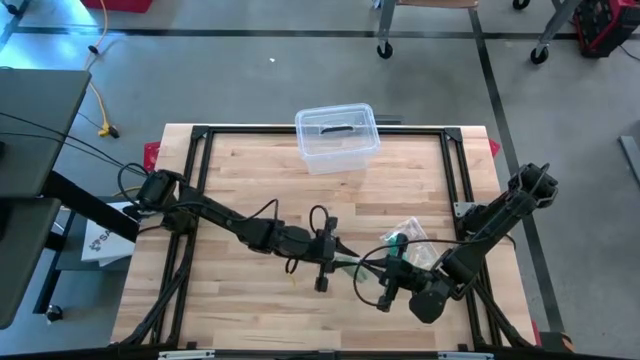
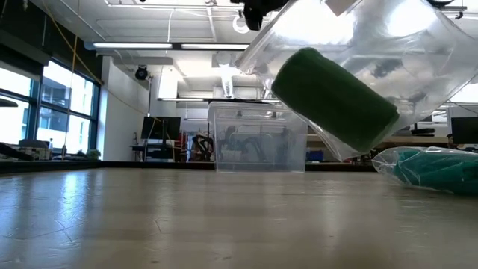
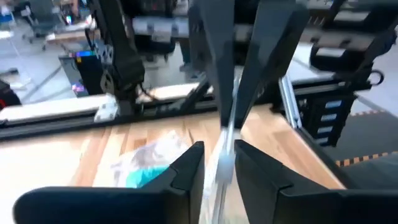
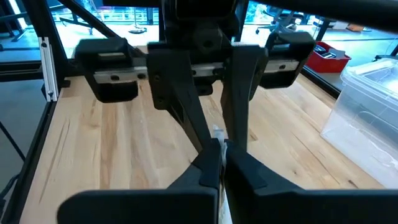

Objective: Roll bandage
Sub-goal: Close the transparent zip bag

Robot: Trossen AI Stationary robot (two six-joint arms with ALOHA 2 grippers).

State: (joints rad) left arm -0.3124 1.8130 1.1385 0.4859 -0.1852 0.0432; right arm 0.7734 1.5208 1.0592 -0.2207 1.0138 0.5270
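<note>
A clear plastic bag (image 2: 388, 45) with a dark green bandage roll (image 2: 334, 99) inside hangs above the table's middle. My right gripper (image 4: 219, 155) is shut on the bag's thin upper edge. My left gripper (image 3: 219, 163) faces it from the table's left. It is open by a narrow gap, with one finger on each side of the same edge (image 3: 225, 140); whether they touch it I cannot tell. In the high view the two grippers, left (image 1: 345, 260) and right (image 1: 375, 272), meet nose to nose. My right gripper pinches the bag's thin flattened edge (image 4: 217, 134) between its two fingers. The fingers come nearly level, slanting a little down, from the table's right near side. The bag hangs below them, lifted clear of the table, with the green roll lying tilted inside it.
A second clear bag (image 1: 408, 238) with a teal bandage lies on the table just beyond the grippers, also in the low view (image 2: 429, 168). A clear plastic container (image 1: 337, 137) stands at the far edge. Black frame rails (image 1: 460, 180) run along the table's sides.
</note>
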